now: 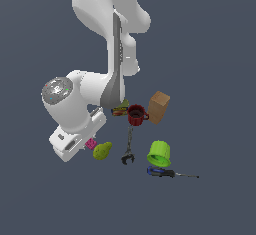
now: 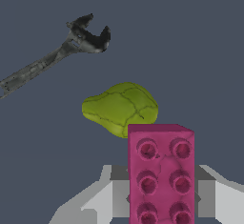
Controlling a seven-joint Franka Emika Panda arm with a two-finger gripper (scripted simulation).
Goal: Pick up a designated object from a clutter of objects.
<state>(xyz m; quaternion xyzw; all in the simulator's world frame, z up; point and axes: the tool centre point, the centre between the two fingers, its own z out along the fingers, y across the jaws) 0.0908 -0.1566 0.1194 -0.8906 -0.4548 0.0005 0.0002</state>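
The arm is bent low; the gripper (image 2: 161, 204) is clamped on the pink block (image 2: 161, 173), beside the pear shape (image 2: 119, 107).

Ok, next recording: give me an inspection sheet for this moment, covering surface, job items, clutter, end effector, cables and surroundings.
Surface: plain dark grey-blue floor, no marks seen.
Job item: pink studded block sits between the end effector's fingers in the wrist view; whether it is off the surface cannot be told.
Clutter: yellow-green pear shape just beyond the block; metal wrench-like tool further off; red mug, tan box, lime-green cup and blue-handled screwdriver toward the exterior view's right; a small item just left of the mug, partly hidden by the arm.
End effector: a finger on each side of the block; contact cannot be confirmed.
Cables: nothing seen.
Surroundings: nothing seen.
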